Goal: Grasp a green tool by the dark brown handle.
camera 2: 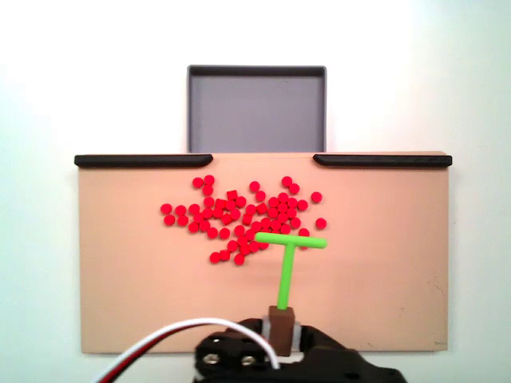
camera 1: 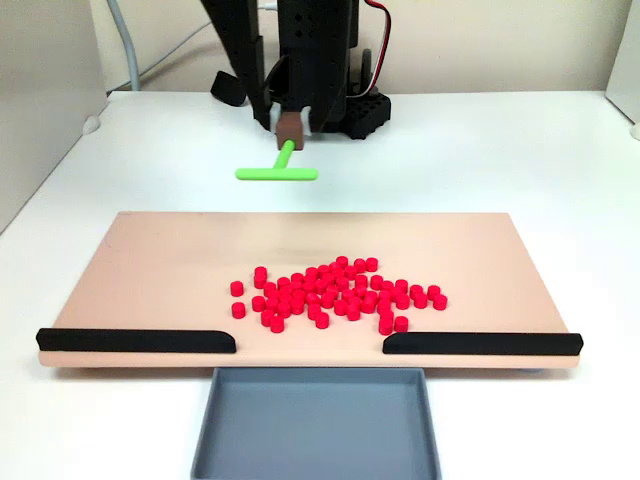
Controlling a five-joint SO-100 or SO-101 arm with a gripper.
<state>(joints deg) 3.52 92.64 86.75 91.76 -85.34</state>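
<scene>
We see the claw (camera 1: pixel 290 128) clamped on the dark brown handle (camera 1: pixel 290 126); the green tool (camera 2: pixel 287 267) extends stem-first away from it, crossbar farthest.

No text, label, brand, number or sign can be read in either fixed view.
</scene>
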